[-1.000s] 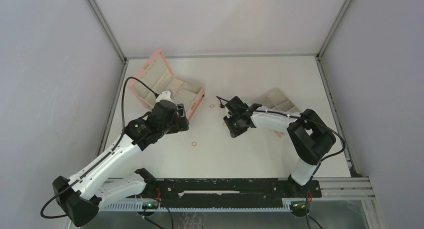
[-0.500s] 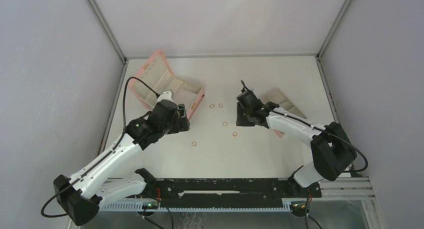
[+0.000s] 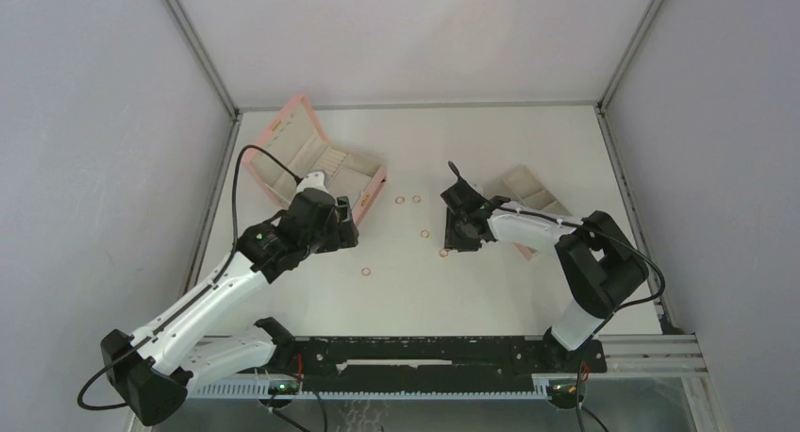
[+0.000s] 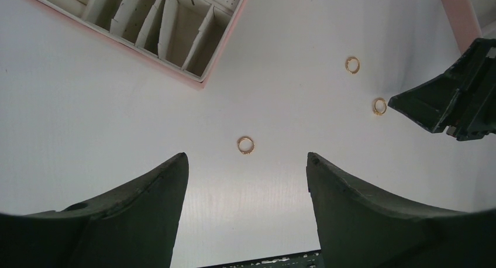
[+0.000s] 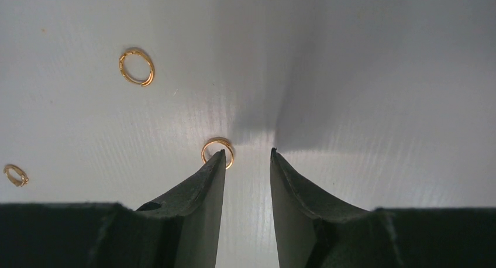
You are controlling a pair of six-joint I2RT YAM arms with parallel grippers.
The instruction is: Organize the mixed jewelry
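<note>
Watching the right pincer [image 5: 245, 154], I am seeing it standing narrowly parted, gripping nothing. The nearest ring [image 5: 217, 151] is touching its left fingertip, and a second ring [image 5: 136, 67] is lying farther ahead-left. The left pincer [image 4: 245, 162] is gaping wide, with a lone ring [image 4: 245, 144] lying just beyond its tips.

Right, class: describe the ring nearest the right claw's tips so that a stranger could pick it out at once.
Start at the beige tray on the right, then follow the right claw reaching left from it. The ring lies flat at one fingertip, its near edge hidden behind that tip; the other four rings lie clear of it.
</note>
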